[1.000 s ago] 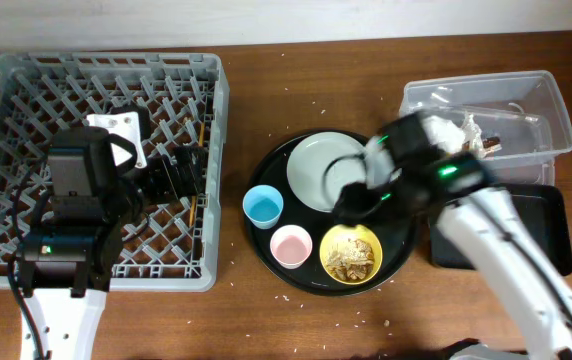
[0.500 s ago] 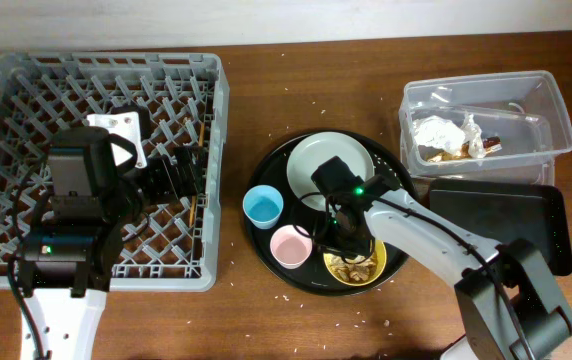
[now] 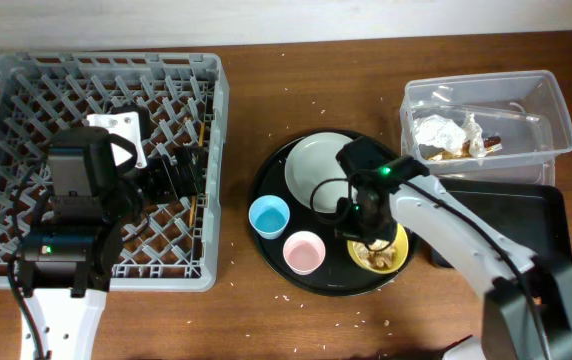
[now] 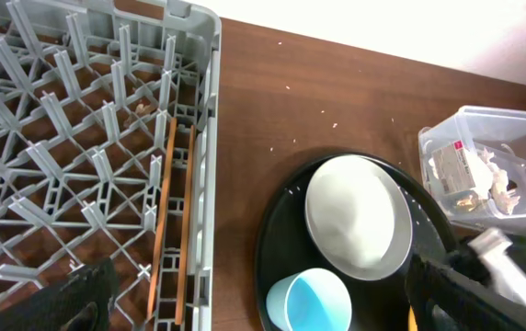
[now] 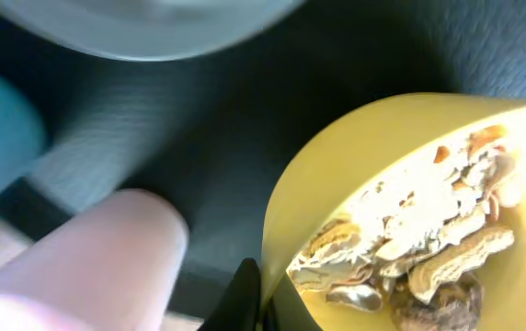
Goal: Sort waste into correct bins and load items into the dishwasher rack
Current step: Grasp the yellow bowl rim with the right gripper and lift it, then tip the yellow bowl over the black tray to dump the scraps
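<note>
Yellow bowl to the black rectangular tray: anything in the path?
Nothing visible stands between them. The yellow bowl sits just left of the black rectangular tray, though the right arm covers part of the gap.

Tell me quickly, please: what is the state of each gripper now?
Left gripper: open, holding nothing.
Right gripper: at the yellow bowl rim; closed.
</note>
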Controlling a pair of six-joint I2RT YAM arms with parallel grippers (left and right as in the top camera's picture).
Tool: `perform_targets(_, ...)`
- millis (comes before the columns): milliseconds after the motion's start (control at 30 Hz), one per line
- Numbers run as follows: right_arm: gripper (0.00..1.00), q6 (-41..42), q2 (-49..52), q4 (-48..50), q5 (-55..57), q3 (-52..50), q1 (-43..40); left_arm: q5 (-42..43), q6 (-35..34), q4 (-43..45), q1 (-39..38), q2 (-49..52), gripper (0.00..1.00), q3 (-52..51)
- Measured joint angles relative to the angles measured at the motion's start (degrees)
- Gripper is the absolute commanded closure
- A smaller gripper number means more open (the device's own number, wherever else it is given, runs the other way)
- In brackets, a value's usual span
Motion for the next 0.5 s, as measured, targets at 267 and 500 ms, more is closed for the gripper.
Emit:
perform_targets(267, 0.96, -12.1, -17.0, -6.0, -1.7, 3.8, -17.4, 0.0, 0.0, 0.0, 0.0, 0.0, 0.01, 0.0)
perform_targets(500, 0.96, -36.5, -9.9, -4.5, -27.6, 1.4, -46.8, 0.0, 0.0, 0.0, 0.0, 0.0, 0.01, 0.0)
